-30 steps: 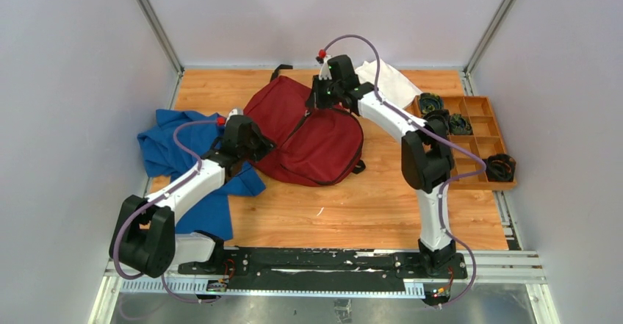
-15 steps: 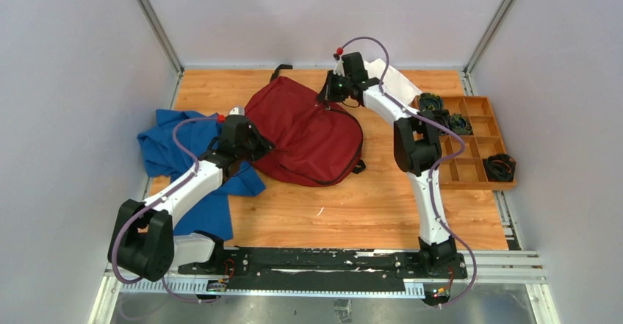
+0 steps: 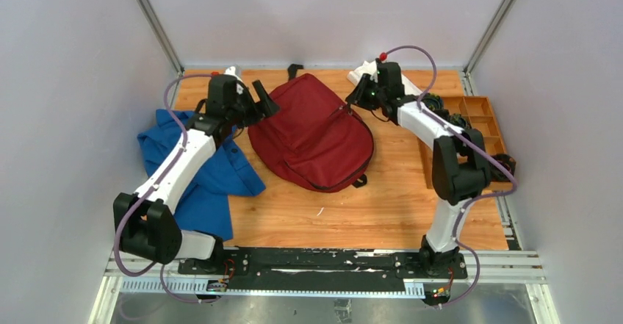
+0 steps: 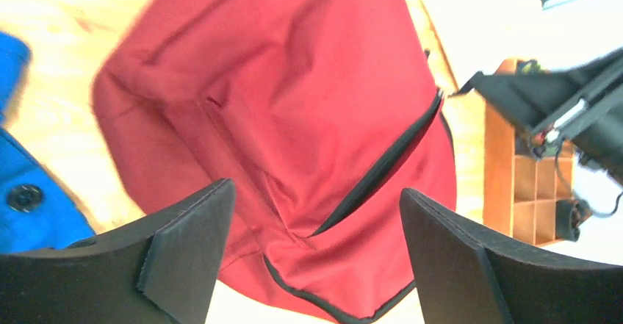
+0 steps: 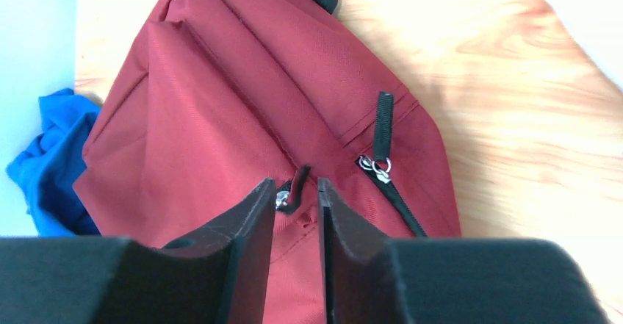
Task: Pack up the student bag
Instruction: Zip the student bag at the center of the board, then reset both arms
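Bag (image 3: 312,137) lies on the bench (image 3: 382,206), long axis far to near. Right tool (image 5: 295,189), barely apart, is at its far-right zip pull (image 5: 301,175); grip, cannot tell. Left tool (image 4: 316,198) gapes empty off its far-left.

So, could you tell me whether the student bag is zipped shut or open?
Looks partly open: student bag lies flat, a dark gap showing along the zip.
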`<action>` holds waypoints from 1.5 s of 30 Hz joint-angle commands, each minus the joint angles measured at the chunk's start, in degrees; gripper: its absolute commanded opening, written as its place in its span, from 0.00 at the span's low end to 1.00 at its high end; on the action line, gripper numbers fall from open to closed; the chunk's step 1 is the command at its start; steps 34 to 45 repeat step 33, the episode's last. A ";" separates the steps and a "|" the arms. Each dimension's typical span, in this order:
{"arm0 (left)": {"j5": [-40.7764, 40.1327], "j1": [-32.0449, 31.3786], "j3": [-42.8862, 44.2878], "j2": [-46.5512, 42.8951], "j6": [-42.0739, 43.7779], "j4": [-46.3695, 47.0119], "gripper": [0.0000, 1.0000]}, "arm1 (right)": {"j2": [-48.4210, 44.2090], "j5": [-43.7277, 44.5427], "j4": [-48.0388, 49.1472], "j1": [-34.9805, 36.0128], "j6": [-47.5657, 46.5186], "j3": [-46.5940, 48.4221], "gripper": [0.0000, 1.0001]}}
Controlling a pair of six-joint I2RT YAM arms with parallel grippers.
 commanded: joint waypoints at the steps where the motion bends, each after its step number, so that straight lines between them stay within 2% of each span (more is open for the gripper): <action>1: 2.83 2.38 8.80 1.81 8.13 -8.85 0.91 | -7.08 6.41 2.91 -1.36 -2.37 -6.05 0.39; 6: 1.51 3.27 11.35 -2.71 11.60 -13.17 1.00 | -21.91 15.05 -3.80 -1.45 -9.46 -10.20 0.56; 8: 8.56 6.16 9.72 -6.10 10.82 -12.30 1.00 | -27.99 18.48 -10.41 -1.46 -9.96 -10.59 0.63; 9: 12.09 7.58 8.42 -8.10 9.81 -11.46 1.00 | -30.73 18.46 -14.02 -1.07 -9.43 -10.97 0.86; 10: 12.54 8.71 7.31 -10.26 9.43 -11.57 1.00 | -33.63 19.29 -17.40 -0.10 -9.26 -11.78 0.93; 15: -0.56 9.66 4.40 -19.60 9.40 -17.94 1.00 | -49.12 30.29 -31.36 4.42 -10.08 -19.97 0.97; 21: 2.41 9.67 0.82 -30.95 6.92 -18.30 1.00 | -64.44 38.23 -37.55 4.43 -8.28 -29.65 1.00; 24: 0.29 9.61 -0.47 -35.70 7.48 -18.92 1.00 | -68.62 41.13 -38.24 4.40 -8.16 -30.53 1.00; 27: -1.05 9.64 -0.41 -38.30 6.93 -19.33 1.00 | -70.65 40.49 -38.08 4.41 -8.24 -28.90 1.00; 30: 1.01 9.68 1.57 -37.99 7.24 -19.37 1.00 | -70.86 40.24 -37.73 4.35 -8.84 -27.43 1.00; 45: 0.49 9.66 2.23 -37.82 7.71 -19.34 1.00 | -70.65 39.98 -36.39 4.37 -9.77 -27.71 0.99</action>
